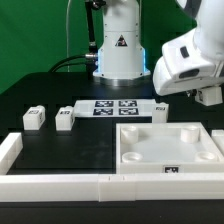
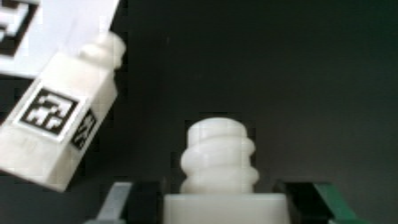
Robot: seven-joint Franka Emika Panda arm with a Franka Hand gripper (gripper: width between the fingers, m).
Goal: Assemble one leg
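1. The arm reaches in from the exterior view's right. Its white wrist housing (image 1: 186,60) hangs low over the black table (image 1: 60,95), behind the square panel (image 1: 140,150).
2. In the exterior view the gripper (image 1: 205,95) shows as a dark shape under the housing, close to the table top.
3. In the wrist view the gripper (image 2: 217,205) straddles the leg (image 2: 217,160), which lies with its ridged, rounded tip towards the top of the view.
4. The jaws stand only about a third open. A narrow dark gap shows between each finger (image 2: 118,200) and the leg's sides, but the leg is most likely clamped.
5. A second leg (image 2: 63,115) lies tilted just beside a corner of the marker board (image 2: 63,25). In the exterior view it lies at the board's right end (image 1: 162,108).
6. No words can be read. The markings are black-and-white square tags and a triangular sticker (image 1: 118,42) on the robot base, too small to read.
7. The exterior view shows three legs plainly. Two more legs (image 1: 35,118) (image 1: 65,118) lie side by side at the exterior view's left.
8. There is one marker board (image 1: 113,108) showing four tags, one panel, and a white rail (image 1: 55,185) along the front.
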